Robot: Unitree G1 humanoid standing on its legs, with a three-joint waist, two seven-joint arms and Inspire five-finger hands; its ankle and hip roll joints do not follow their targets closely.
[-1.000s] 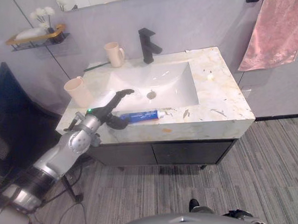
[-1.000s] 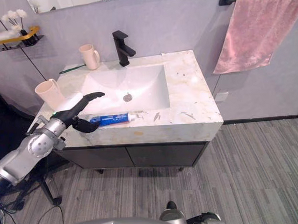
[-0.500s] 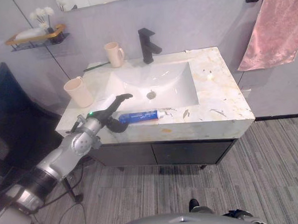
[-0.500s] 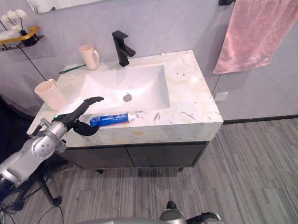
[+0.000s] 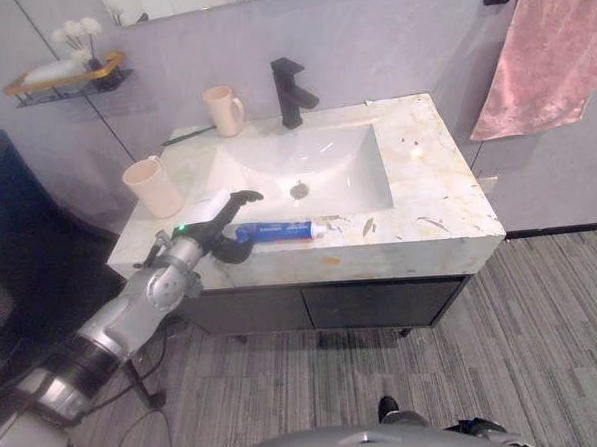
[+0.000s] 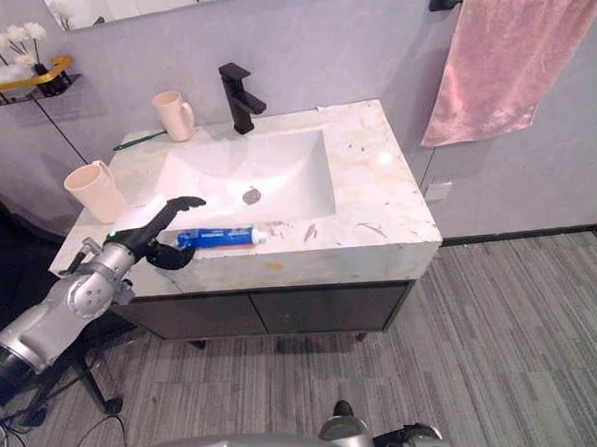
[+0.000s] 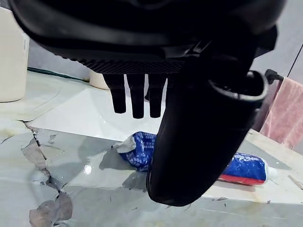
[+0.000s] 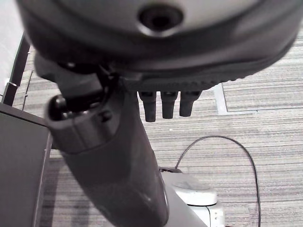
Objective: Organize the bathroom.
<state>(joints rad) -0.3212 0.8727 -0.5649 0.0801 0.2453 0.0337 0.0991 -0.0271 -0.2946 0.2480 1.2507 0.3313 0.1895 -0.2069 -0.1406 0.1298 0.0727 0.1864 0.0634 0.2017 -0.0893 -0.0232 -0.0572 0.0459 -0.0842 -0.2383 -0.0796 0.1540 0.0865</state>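
Marble counter (image 5: 447,191) with sink (image 5: 315,163). The toothpaste tube (image 5: 275,231) lies flat along the counter's front edge, at 6 o'clock from the drain. The left hand (image 5: 222,226) sits at the tube's 9 o'clock end, fingers (image 7: 137,97) straight and apart from the thumb, holding nothing. The right hand (image 8: 128,156) hangs over the floor, fingers relaxed. A cup (image 5: 152,187) stands at 10 o'clock from the left hand.
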